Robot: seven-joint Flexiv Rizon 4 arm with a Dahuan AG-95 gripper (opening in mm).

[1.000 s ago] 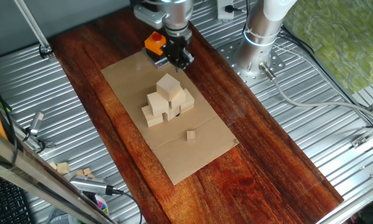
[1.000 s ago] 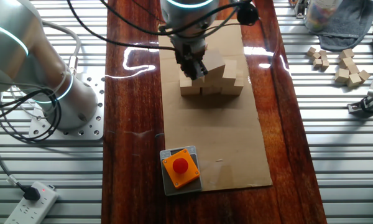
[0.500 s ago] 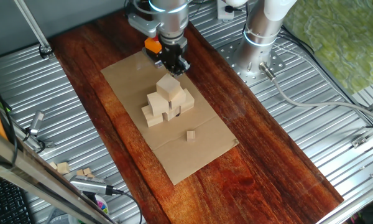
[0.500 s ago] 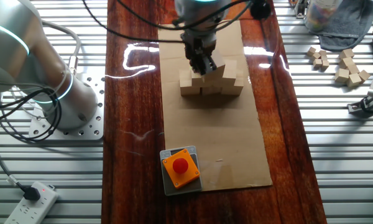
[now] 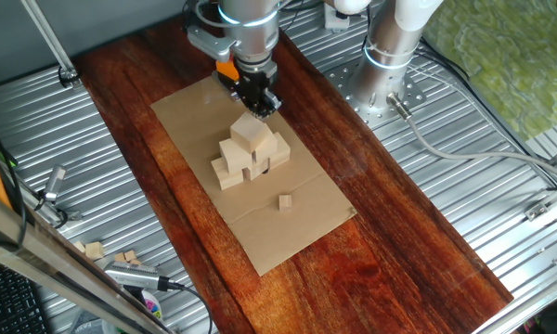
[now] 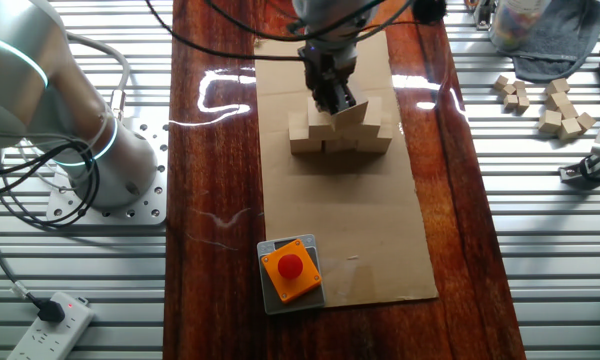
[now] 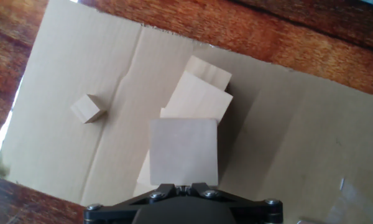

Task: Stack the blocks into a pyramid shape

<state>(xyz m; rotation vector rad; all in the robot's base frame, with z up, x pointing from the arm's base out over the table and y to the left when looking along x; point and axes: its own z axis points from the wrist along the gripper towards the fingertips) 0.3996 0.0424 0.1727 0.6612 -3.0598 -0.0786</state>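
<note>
Presently: blocks (image 5: 251, 152) piled on cardboard (image 5: 297, 227); pincer (image 5: 264, 104) at their 12 o'clock, jaws closed.

We can read no text, label, brand or number in any of the three views. The blocks (image 5: 251, 148), the cardboard (image 5: 297, 223) and the orange box (image 6: 289, 269) show us bare faces. Any print on the clutter at the table's edges is too small for us to read.

light: bright, even | glare: white streaks on glossy wooden table (image 6: 215, 90) | shadows: soft, short | focus: hand view slightly soft, fixed views sharp
</note>
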